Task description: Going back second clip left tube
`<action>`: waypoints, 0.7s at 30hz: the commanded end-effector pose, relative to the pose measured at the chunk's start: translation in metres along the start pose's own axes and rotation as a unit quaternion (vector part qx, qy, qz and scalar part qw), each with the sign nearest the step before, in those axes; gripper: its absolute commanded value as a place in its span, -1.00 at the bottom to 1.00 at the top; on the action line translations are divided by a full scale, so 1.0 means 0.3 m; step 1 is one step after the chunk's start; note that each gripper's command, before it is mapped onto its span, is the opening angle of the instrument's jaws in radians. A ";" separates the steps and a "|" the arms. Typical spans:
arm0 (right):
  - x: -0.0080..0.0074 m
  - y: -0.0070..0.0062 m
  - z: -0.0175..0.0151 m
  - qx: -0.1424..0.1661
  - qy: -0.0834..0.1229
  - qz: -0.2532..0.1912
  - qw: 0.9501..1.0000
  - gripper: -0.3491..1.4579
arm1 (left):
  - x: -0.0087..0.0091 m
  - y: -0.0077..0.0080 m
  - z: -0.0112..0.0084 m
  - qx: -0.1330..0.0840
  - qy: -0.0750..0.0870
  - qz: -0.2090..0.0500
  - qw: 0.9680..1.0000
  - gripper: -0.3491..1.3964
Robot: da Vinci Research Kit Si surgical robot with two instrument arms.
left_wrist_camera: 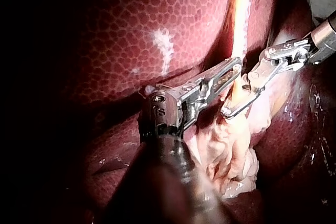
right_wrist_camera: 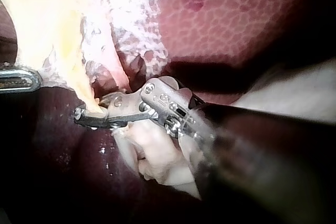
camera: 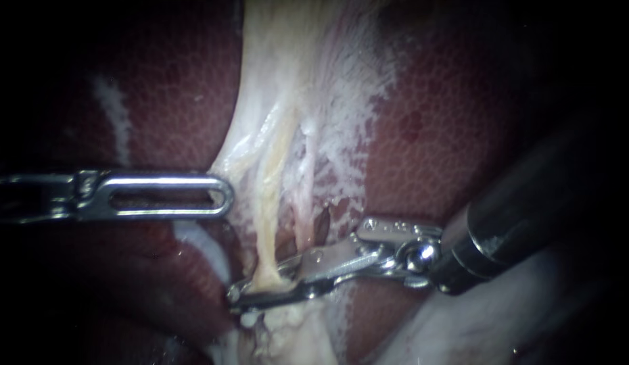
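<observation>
The left tube (camera: 268, 230) is a yellow strand running down from pale tissue (camera: 294, 54) between dark red liver lobes (camera: 436, 135). My right instrument (camera: 237, 294) comes in from the right, and its jaws are open around the foot of this tube, one on each side. I cannot make out a clip. The same position shows in the left wrist view (left_wrist_camera: 227, 111) and the right wrist view (right_wrist_camera: 79, 114). My left instrument (camera: 226, 196) lies level, its slotted jaws shut, and its tip rests at the pale tissue's edge beside the tube (left_wrist_camera: 239, 19).
A thinner pinkish strand (camera: 306, 203) runs just right of the left tube. A lump of pale fatty tissue (camera: 281, 331) sits under the right instrument's jaws. Liver surrounds everything, and the dark shaft (camera: 524, 216) fills the right side.
</observation>
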State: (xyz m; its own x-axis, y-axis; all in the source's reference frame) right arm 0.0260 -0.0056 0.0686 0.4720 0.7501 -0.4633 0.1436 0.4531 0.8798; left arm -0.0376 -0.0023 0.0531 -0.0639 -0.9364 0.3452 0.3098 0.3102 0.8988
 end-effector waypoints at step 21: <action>0.0040 -0.0004 -0.002 -0.023 0.009 -0.135 0.991 -0.12 | -0.0001 -0.0001 0.0001 0.000 0.000 0.000 1.000 -1.00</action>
State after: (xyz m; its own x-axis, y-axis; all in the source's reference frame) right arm 0.0260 -0.0043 0.0678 0.4005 0.5906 -0.7005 0.2320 0.6743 0.7011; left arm -0.0376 -0.0023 0.0531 -0.0645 -0.9361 0.3457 0.3105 0.3104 0.8985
